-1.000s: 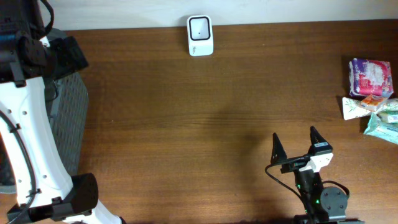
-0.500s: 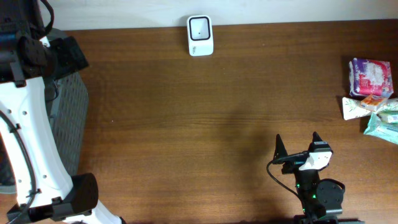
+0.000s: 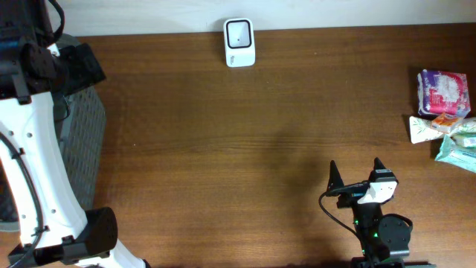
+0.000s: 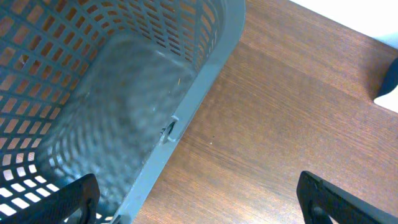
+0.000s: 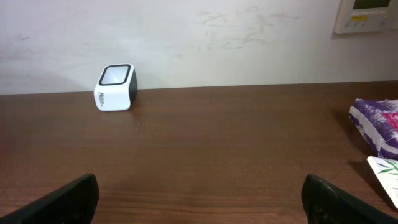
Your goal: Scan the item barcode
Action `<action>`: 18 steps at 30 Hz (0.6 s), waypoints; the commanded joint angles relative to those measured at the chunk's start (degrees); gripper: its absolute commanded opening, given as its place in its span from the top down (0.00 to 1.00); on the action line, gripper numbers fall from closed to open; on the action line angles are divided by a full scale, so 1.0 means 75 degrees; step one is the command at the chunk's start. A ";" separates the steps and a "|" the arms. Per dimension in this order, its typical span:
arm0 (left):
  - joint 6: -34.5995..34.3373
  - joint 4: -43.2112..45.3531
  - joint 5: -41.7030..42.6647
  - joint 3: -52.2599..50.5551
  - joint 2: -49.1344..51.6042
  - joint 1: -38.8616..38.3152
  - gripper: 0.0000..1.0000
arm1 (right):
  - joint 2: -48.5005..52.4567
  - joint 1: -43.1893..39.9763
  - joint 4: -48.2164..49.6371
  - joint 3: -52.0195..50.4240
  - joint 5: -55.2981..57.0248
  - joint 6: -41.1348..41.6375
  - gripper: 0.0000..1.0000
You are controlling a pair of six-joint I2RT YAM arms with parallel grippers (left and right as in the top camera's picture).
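The desk (image 3: 223, 149) is a dark brown wood-grain surface, and its far edge is set against a plain off-white wall (image 5: 217, 37). A pale control panel (image 5: 367, 14) is mounted on that wall toward the right. At the left edge of the desk stands a grey mesh basket (image 4: 124, 93), partly covered from above by the white left arm (image 3: 30, 164). The left gripper (image 4: 199, 199) hangs above the basket rim and the adjoining wood, with its fingers spread fully apart and holding nothing. At the far edge, slightly left of centre, sits the scanner (image 3: 239, 42). It is a small white block with rounded corners and a black-framed window on its slanted top face; the lettering low on its front is too small to read. At the near edge, right of centre, the right gripper (image 3: 355, 167) points toward the far edge. Its two dark pointed fingers are set wide apart with only bare wood between them. At the right edge lie the packets (image 3: 446, 123) in a loose cluster, touching or overlapping. A purple and white packet (image 3: 444, 92) lies farthest back, with green and white ones nearer and a small orange patch among them. Their print is too small to read. Scanner, right gripper and packets are well apart from one another.
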 commanded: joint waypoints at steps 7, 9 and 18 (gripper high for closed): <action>0.0064 -0.0020 -0.0087 0.0090 -0.0493 0.0015 0.01 | -0.0079 0.0058 -0.0026 -0.0058 0.0096 -0.0055 0.01; 0.0070 -0.0038 0.0032 0.0009 -0.1070 0.0012 0.01 | -0.0079 0.0058 -0.0026 -0.0058 0.0096 -0.0055 0.01; 0.2200 0.1294 0.1064 -0.3955 -0.4386 0.0015 0.01 | -0.0079 0.0058 -0.0026 -0.0058 0.0096 -0.0055 0.01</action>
